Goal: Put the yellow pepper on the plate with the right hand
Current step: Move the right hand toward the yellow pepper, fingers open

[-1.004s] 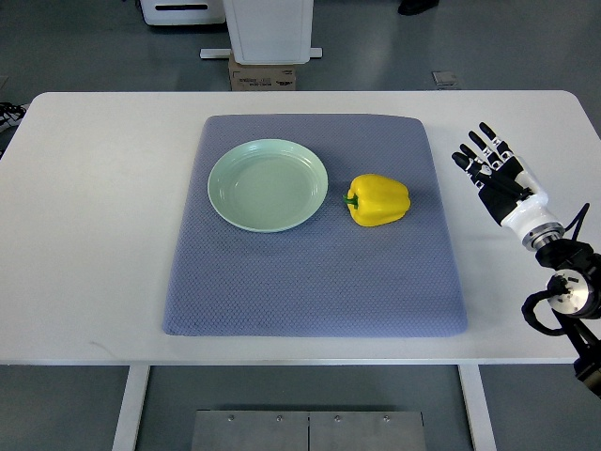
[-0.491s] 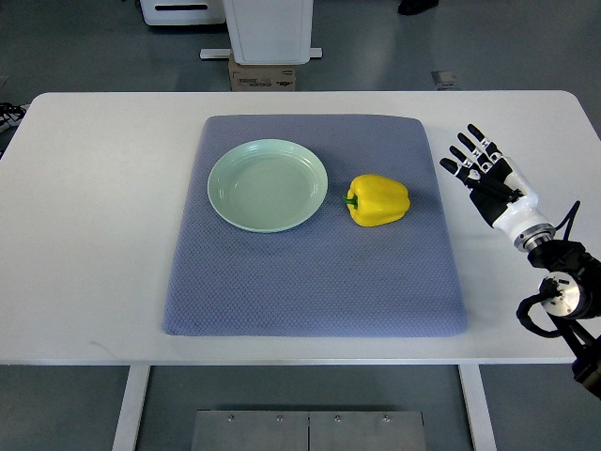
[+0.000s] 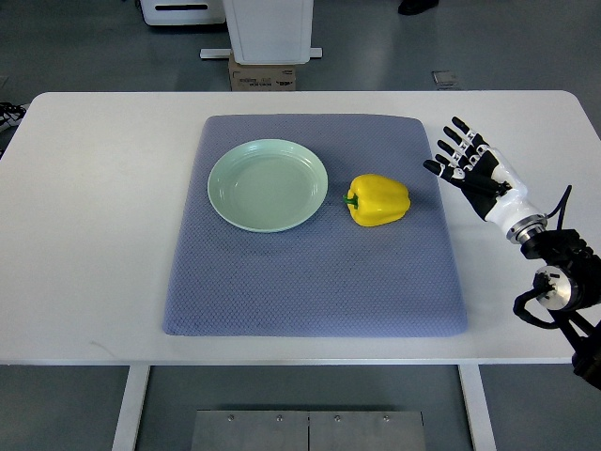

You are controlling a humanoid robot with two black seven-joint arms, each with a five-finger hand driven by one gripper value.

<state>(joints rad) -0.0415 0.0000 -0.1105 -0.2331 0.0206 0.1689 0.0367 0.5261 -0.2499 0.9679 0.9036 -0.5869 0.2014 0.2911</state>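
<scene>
Right hand [image 3: 470, 165], fingers spread and empty, hovers at the mat's edge, yellow pepper [image 3: 378, 200] lying leftward, plate [image 3: 268, 185] beyond it.

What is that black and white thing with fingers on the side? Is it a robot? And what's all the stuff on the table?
Yes, it is a robot's right hand. It has fingers like yours, and its arm comes in from the right edge of the picture. The camera looks steeply down at the white table from the robot's own side. On the table lies a blue-grey mat. On the mat sit a pale green plate, which is empty, and a yellow pepper just to the plate's right. The hand holds nothing: its fingers are spread open, and it hovers by the mat's right edge, not touching the pepper. The robot's other hand is not in the picture.
</scene>
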